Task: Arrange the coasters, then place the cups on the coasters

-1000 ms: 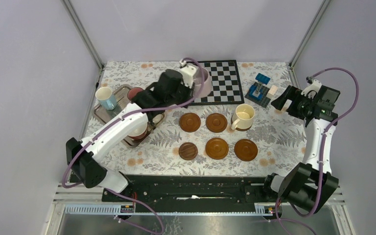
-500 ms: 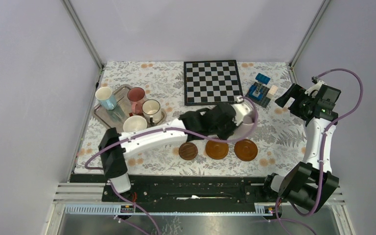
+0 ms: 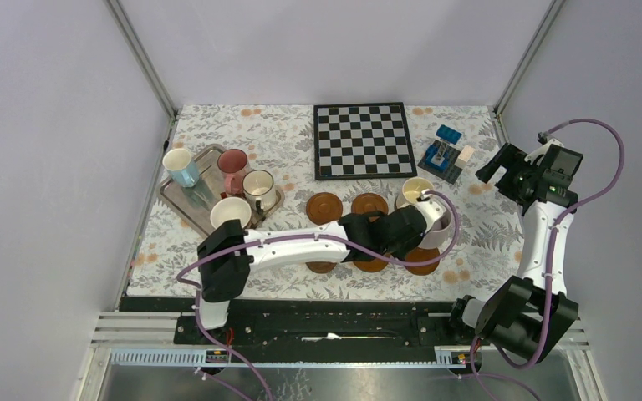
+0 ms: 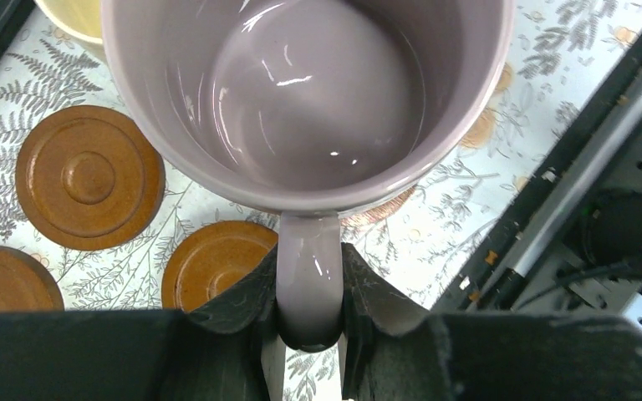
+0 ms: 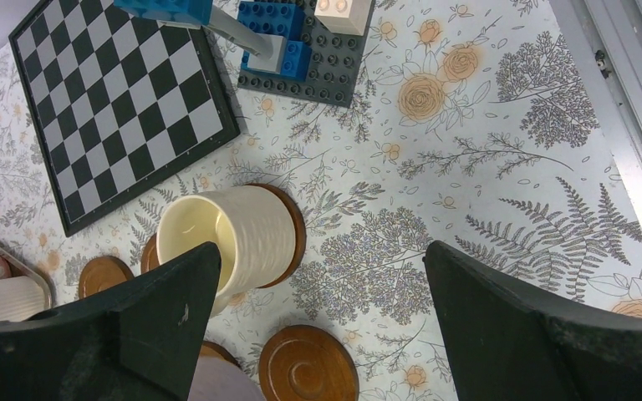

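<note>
L gripper clenched on handle of lilac cup above coasters, cream cup close beside; R gripper gaping, empty.

Plain grey walls, metal corner posts, floral tablecloth, soft even light

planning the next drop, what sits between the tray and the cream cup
Two empty coasters side by side, between the tray and the cream cup; clear in the top view.
</note>
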